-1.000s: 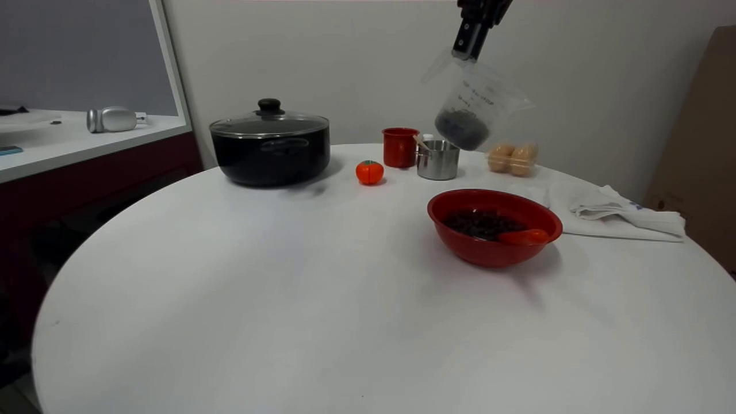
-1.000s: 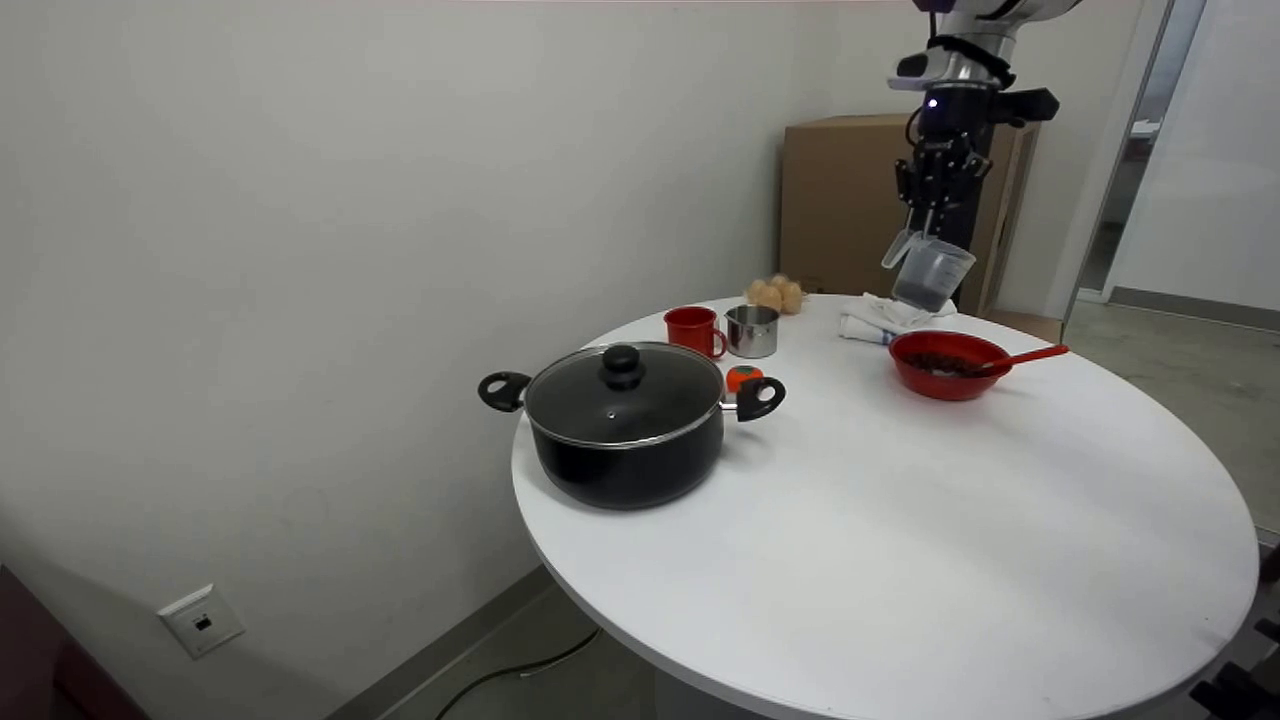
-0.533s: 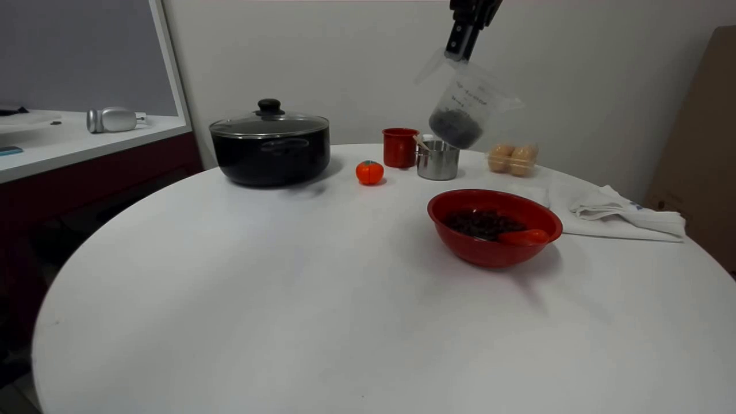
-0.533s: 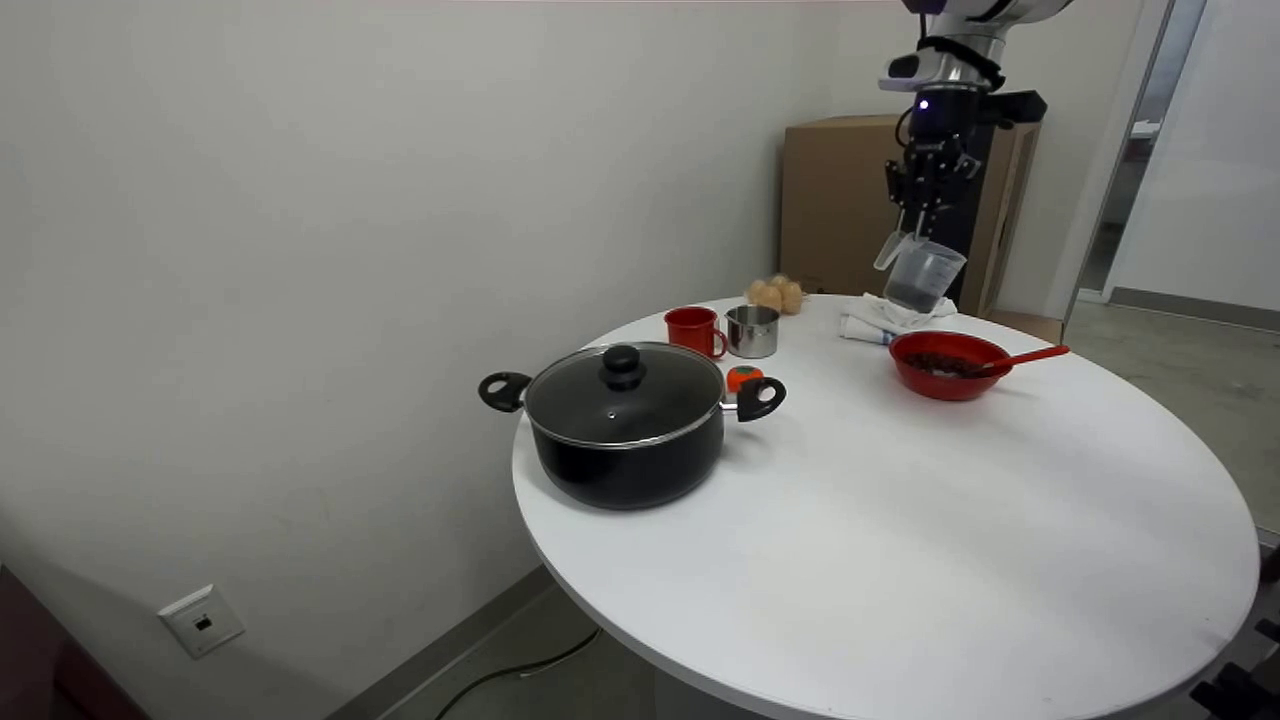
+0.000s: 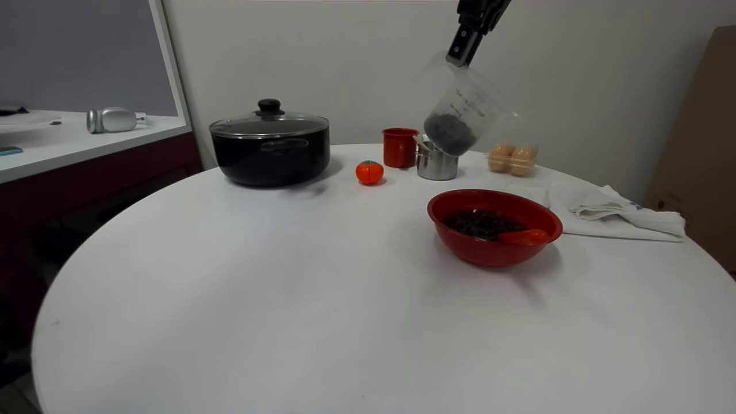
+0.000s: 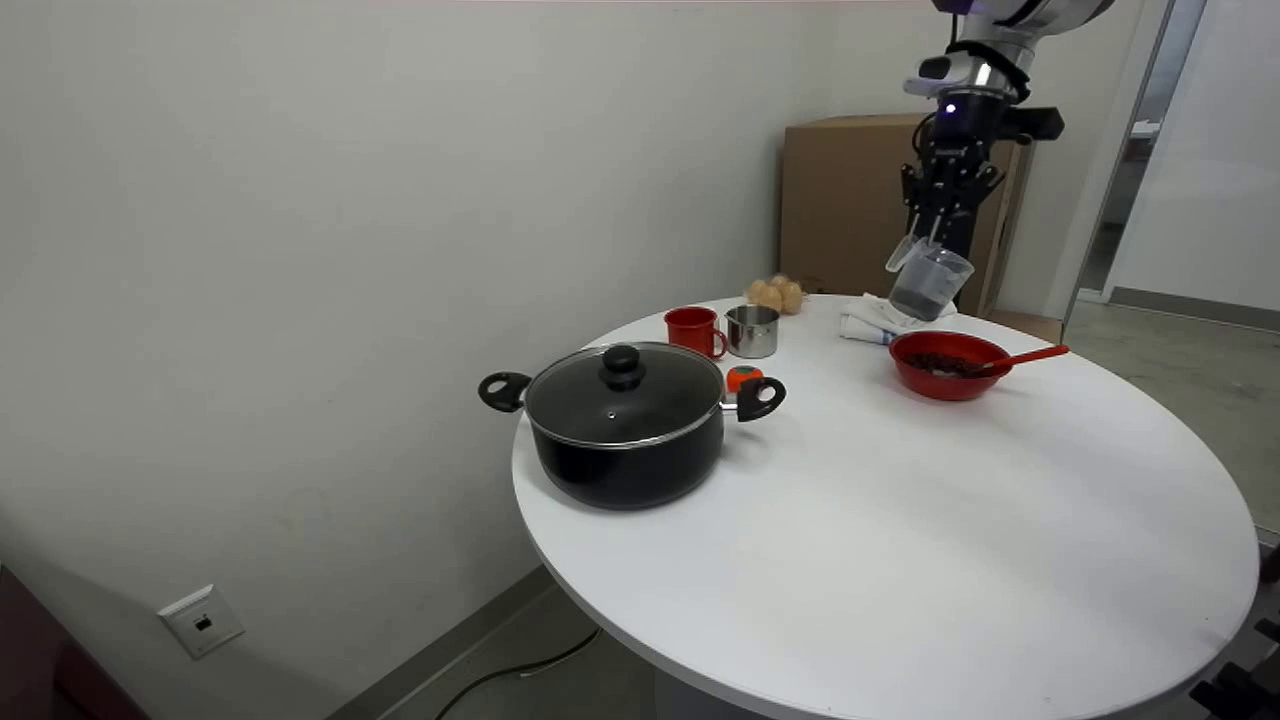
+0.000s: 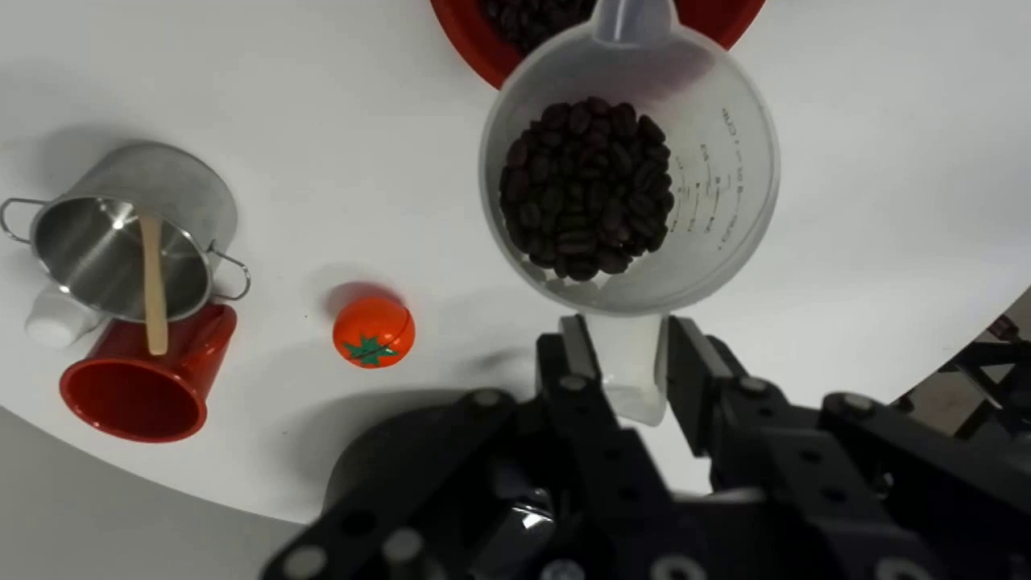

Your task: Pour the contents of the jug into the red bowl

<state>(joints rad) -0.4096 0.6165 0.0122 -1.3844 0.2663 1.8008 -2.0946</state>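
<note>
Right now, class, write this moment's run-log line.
jug: tilted, beans inside | gripper: shut on its handle | red bowl: more beans, spoon | pour: incomplete

jug [image 7: 725, 177], handle [image 7: 630, 354] clamped in jaws | dark beans [image 7: 584, 193] inside | red bowl [image 7: 475, 40] partly behind jug

Round white table [image 5: 241, 299], in an exterior view. Left: black round glass-lidded pot [image 5: 270, 152]. Right of it: small orange-red tomato [image 5: 370, 172]. Behind that: red cylindrical cup [image 5: 398, 148], silver metal cup [image 5: 434, 168] at its right. In front, farther right: wide shallow red bowl [image 5: 489, 256], dark beans [image 5: 482, 224] inside, red spoon [image 5: 524, 237] over its rim. Above, in the black gripper [image 7: 624, 358]: clear plastic jug [image 7: 713, 189], dark coffee beans [image 7: 586, 193] within.
</note>
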